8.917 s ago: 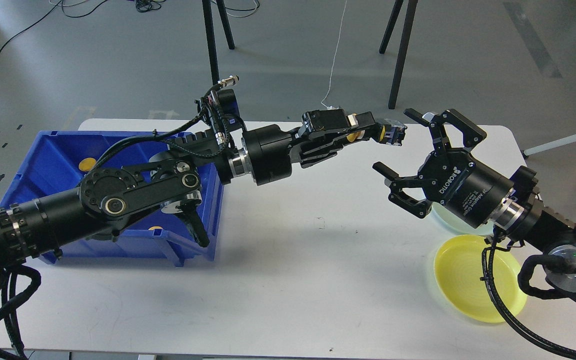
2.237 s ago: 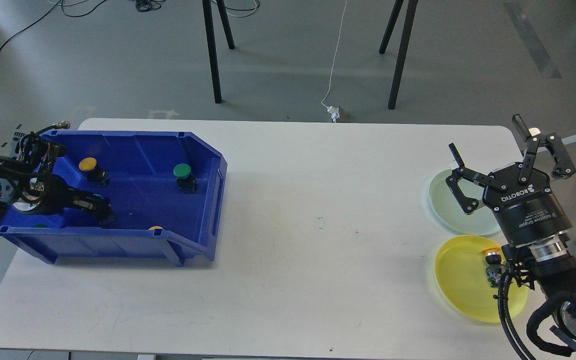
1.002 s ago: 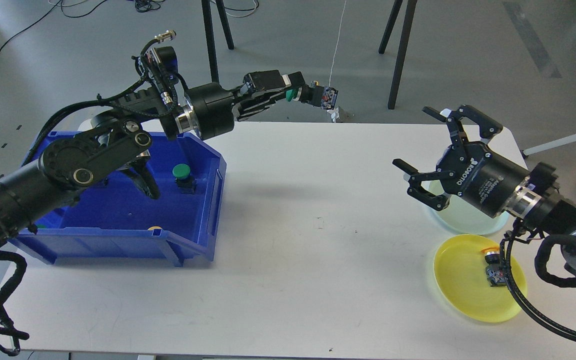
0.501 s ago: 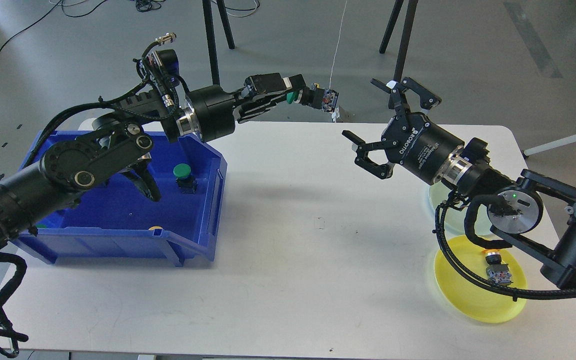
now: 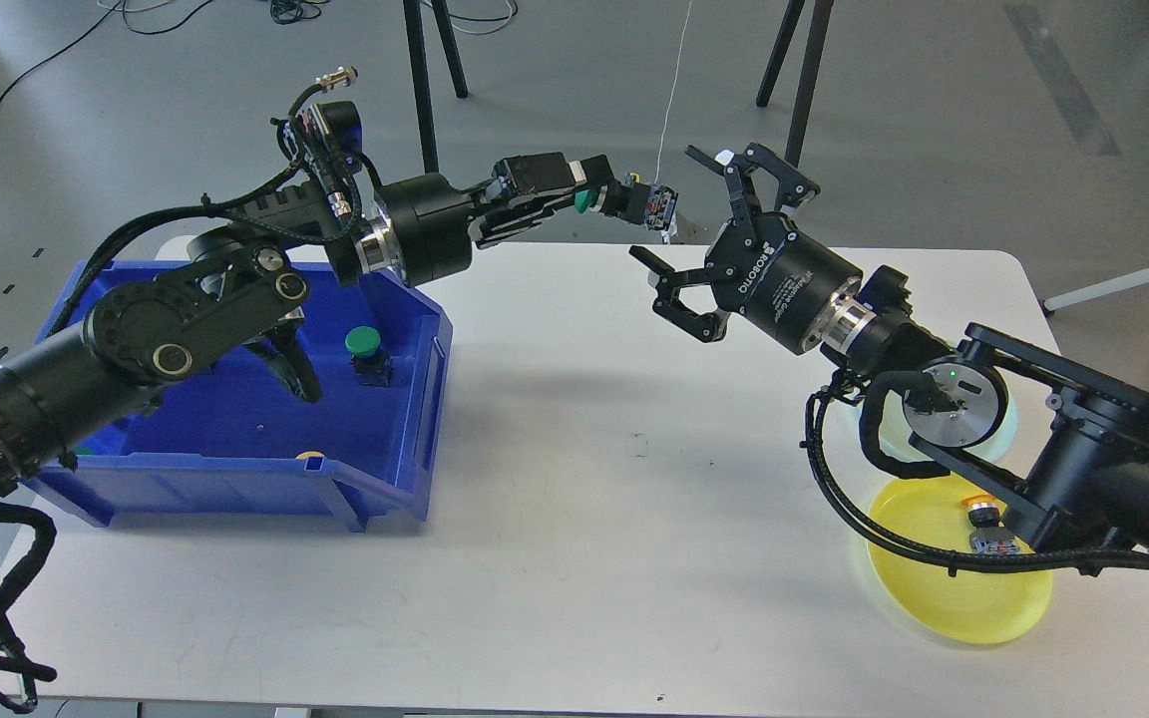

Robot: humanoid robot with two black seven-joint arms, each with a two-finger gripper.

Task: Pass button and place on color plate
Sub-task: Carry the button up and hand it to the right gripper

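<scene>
Sitting at the left end of a white table [image 5: 584,558], a blue bin [image 5: 405,439] serves as the landmark for everything else. Inside the bin, near its right wall, a green button [image 5: 365,344] stands upright, and the yellow top of another button [image 5: 311,456] peeks over the bin's front wall. The left arm rises from the lower left, crosses over the bin and reaches up and to the right, well above the table. At its far end, up and to the right of the bin, the left gripper [image 5: 589,194] is clamped on a green-capped button [image 5: 624,199], held sideways with its green cap at the fingers and its dark body pointing right. Just to the right of that held button, farther from the bin, the right gripper [image 5: 709,224] hangs with its two fingers spread wide, one above and one below, facing the button without touching it. The right arm stretches back from there to the lower right. Far from the bin, at the table's right end, a pale green plate [image 5: 884,439] lies mostly hidden behind the right arm. Just in front of it lies a yellow plate [image 5: 944,598], and on that plate rests an orange-capped button [image 5: 985,524], lying on its side.
</scene>
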